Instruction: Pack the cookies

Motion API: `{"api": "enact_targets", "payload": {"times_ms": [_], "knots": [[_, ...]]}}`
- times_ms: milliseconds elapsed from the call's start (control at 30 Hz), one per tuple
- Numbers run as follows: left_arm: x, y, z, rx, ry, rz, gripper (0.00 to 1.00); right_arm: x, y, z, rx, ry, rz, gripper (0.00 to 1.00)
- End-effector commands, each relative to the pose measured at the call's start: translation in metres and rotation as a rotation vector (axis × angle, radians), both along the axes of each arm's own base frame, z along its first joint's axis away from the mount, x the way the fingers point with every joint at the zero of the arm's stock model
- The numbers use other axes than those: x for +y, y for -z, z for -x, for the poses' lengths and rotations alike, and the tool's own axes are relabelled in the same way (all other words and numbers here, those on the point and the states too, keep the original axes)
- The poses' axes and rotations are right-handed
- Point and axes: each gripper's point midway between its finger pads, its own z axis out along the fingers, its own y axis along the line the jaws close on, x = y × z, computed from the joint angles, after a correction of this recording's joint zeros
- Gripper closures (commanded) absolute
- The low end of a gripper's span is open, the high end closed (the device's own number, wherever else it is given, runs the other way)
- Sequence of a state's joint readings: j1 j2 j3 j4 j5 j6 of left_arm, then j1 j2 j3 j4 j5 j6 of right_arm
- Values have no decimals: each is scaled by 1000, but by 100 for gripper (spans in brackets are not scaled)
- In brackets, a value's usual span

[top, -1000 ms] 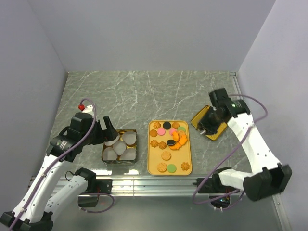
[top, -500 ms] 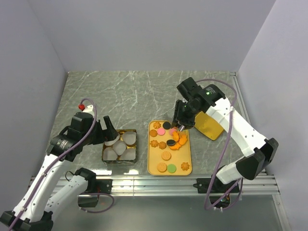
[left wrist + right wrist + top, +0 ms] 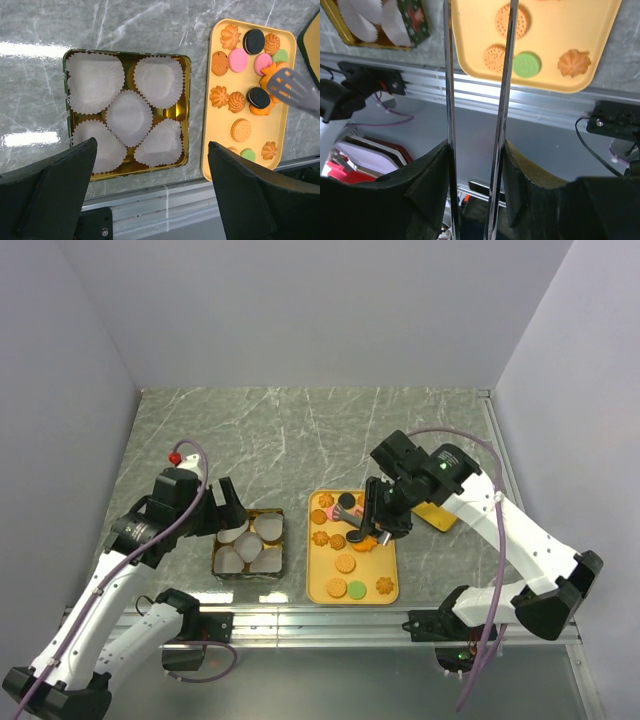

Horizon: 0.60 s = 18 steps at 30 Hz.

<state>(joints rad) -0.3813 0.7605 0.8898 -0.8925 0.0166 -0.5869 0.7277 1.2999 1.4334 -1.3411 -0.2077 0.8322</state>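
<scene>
The cookies (image 3: pixel 352 530), tan, orange flower, pink, green and dark ones, lie on a yellow tray (image 3: pixel 352 597). They also show in the left wrist view (image 3: pixel 239 60). My right gripper (image 3: pixel 385 508) is shut on metal tongs (image 3: pixel 502 100), whose slotted tip (image 3: pixel 295 90) hangs over the orange pile at the tray's right side. My left gripper (image 3: pixel 151 150) is open and empty, above a gold tin (image 3: pixel 125 51) that holds several white paper cups (image 3: pixel 130 116). The tin has no cookies in it.
The tin's gold lid (image 3: pixel 440 512) lies right of the tray, partly under my right arm. The tin (image 3: pixel 248 543) stands left of the tray with a narrow gap between them. An aluminium rail (image 3: pixel 320 625) runs along the near table edge.
My right arm has swung left from the lid to over the tray with the tongs and risen a little. My left arm has shifted only slightly.
</scene>
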Motion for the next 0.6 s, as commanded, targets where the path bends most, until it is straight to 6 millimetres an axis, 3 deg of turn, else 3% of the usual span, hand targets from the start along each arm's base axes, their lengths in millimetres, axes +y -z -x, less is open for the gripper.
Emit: {"api": "enact_targets", "payload": {"times_ms": [0, 267, 567], "knots": [[-7, -7, -6, -41, 33, 16, 1, -25, 3, 31, 61, 20, 57, 51], [-10, -5, -5, -33, 43, 16, 0, -42, 16, 44, 59, 51, 80, 51], [-10, -5, -5, -35, 44, 18, 1, -41, 22, 43, 60, 32, 102, 52]]}}
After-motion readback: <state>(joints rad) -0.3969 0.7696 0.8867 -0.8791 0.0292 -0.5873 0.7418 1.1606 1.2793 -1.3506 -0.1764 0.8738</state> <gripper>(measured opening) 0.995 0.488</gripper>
